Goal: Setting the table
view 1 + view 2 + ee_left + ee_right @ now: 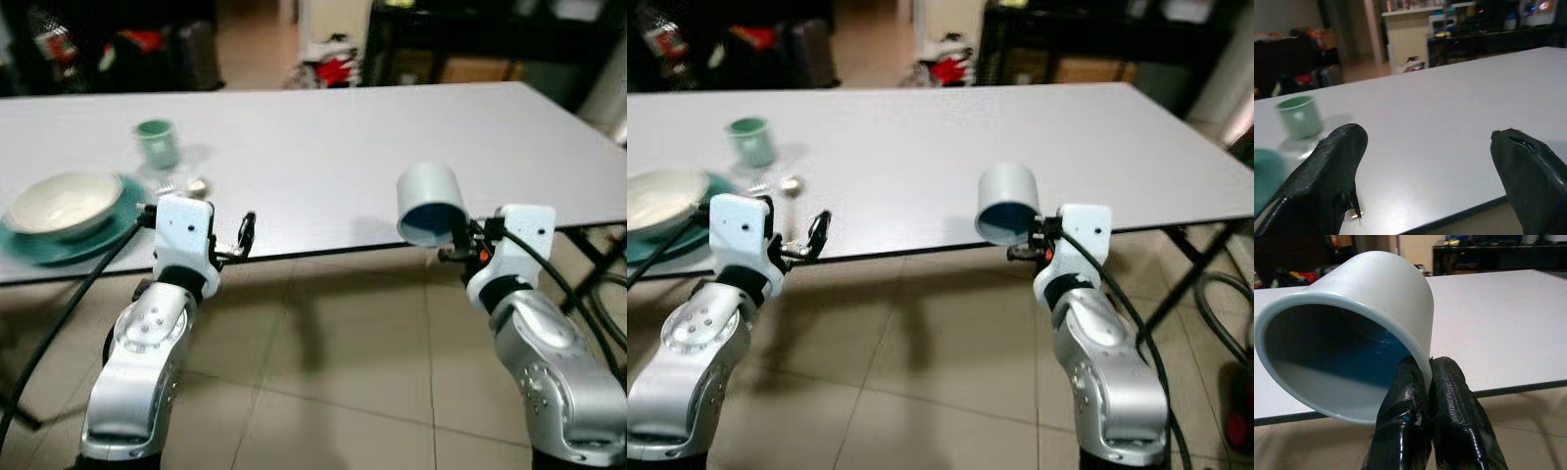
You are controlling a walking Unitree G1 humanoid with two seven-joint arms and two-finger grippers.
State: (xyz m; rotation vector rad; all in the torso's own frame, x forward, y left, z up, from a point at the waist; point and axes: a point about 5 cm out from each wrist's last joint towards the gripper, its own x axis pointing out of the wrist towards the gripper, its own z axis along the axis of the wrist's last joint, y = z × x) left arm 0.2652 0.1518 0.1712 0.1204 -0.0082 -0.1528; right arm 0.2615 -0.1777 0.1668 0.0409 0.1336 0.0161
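Note:
A pale grey cup (429,201) with a blue inside hangs tilted at the table's near edge, its mouth facing me. My right gripper (1427,377) is shut on the cup's rim (1422,363). My left gripper (235,242) stands open at the table's front edge with nothing between its fingers (1332,171). A cream bowl (65,201) sits on a teal plate (49,245) at the table's near left. A small green cup (157,143) stands upright behind them. Small shiny pieces (194,185) lie beside the plate; I cannot make out what they are.
The long white table (333,147) spans the view, its front edge just ahead of both arms. Table legs (598,264) show under its right end. Dark furniture and clutter (333,64) line the far wall. Tiled floor (333,362) lies below.

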